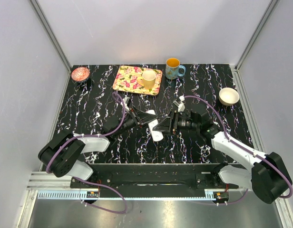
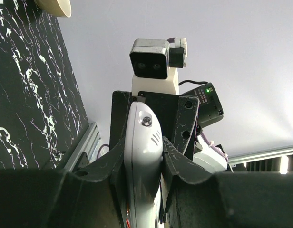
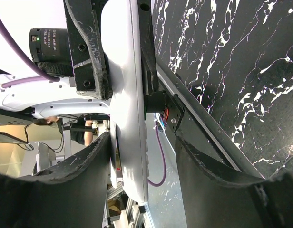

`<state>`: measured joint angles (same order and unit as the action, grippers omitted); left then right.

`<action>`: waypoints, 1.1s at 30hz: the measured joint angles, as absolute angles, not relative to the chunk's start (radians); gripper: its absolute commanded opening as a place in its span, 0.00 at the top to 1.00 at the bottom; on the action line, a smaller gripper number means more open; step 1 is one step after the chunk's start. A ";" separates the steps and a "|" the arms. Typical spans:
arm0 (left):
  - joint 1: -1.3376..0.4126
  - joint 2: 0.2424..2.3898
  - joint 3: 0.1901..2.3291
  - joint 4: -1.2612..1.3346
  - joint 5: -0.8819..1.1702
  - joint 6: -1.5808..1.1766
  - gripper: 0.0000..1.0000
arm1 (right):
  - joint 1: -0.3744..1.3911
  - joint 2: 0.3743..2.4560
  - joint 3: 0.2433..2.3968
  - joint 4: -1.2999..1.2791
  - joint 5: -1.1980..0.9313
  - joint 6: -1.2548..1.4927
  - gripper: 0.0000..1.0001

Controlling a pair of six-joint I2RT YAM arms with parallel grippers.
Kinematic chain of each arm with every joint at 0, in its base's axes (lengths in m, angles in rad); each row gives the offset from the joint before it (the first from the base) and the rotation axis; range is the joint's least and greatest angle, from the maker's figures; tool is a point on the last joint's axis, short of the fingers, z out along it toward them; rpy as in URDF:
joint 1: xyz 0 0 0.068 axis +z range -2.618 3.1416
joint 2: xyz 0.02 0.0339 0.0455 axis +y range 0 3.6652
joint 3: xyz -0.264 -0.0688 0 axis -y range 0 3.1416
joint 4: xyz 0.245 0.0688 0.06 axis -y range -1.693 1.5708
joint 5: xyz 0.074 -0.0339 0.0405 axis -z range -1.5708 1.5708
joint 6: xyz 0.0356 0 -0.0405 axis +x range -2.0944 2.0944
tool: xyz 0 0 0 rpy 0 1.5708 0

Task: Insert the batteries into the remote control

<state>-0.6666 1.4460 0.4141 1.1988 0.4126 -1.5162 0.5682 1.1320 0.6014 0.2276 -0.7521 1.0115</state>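
Observation:
The white remote control (image 1: 156, 131) is held off the table at the middle, between both arms. My left gripper (image 1: 152, 122) comes in from the left and is shut on the remote (image 2: 142, 152), both fingers pressed against its sides. My right gripper (image 1: 164, 125) faces it from the right and is open. In the right wrist view the remote (image 3: 127, 95) lies against the left finger (image 3: 89, 166), with a gap to the right finger (image 3: 203, 171). A thin red-orange sliver (image 2: 127, 216) shows at the remote's edge; I cannot tell whether it is a battery. No other batteries show.
At the back stand a floral tray (image 1: 130, 78) with a cream cup (image 1: 148, 78), a blue mug (image 1: 173, 69), a cream bowl (image 1: 229, 96) at the right and a small pink dish (image 1: 80, 74) at the left. Grey walls enclose the table.

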 measured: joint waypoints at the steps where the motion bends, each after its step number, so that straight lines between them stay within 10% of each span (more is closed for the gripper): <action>1: -0.668 1.446 0.414 1.198 0.413 -1.516 1.00 | 0.568 1.133 0.601 0.229 -0.754 1.011 0.41; 33: -0.686 1.446 0.412 1.145 0.495 -1.531 1.00 | 0.545 1.185 0.602 0.237 -0.804 1.018 0.30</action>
<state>-0.6865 1.4460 0.4122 1.1450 0.4950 -1.5311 0.5453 1.1854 0.6018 0.2367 -0.8040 1.0176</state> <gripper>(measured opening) 0.310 0.682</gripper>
